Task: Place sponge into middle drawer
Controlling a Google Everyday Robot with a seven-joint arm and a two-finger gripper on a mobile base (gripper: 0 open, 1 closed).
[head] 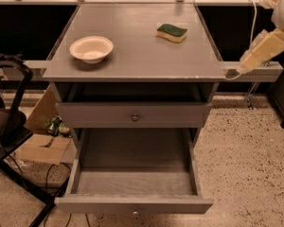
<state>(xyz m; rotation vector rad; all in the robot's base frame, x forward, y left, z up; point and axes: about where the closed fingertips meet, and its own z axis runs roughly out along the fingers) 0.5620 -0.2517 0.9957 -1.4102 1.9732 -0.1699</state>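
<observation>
We list the following, largest first.

1. Floor (pixel 246 164): speckled, pale, on both sides of the furniture.
2. Cabinet (pixel 132 63): grey wood-grain, with a flat top that overhangs its body. We see an open gap just beneath the top.
3. Middle drawer (pixel 94 205): pulled well out toward us, so we look down onto its bare grey bottom. A small round knob (pixel 135 212) sits at the centre of its front.
4. Upper drawer (pixel 180 113): pushed in, plain front, directly above the open one. Its own round knob (pixel 135 117) is centred.
5. Black frame (pixel 7 122): dark tubing left of the cabinet, partly cut off by the edge of the view.
6. Cardboard (pixel 42 148): brown and flat, on the floor between the black frame and the cabinet.
7. Gripper (pixel 255 56): cream-coloured, at the far right, off the cabinet's right front corner and well apart from the sponge. It holds nothing that we can see, and it is open.
8. Bowl (pixel 91 48): cream, round, upright, on the left part of the cabinet top.
9. Sponge (pixel 171 32): yellow body, dark green face upward, wavy edges. It lies flat on the cabinet top toward the back right, well apart from the bowl and not in any drawer.
</observation>
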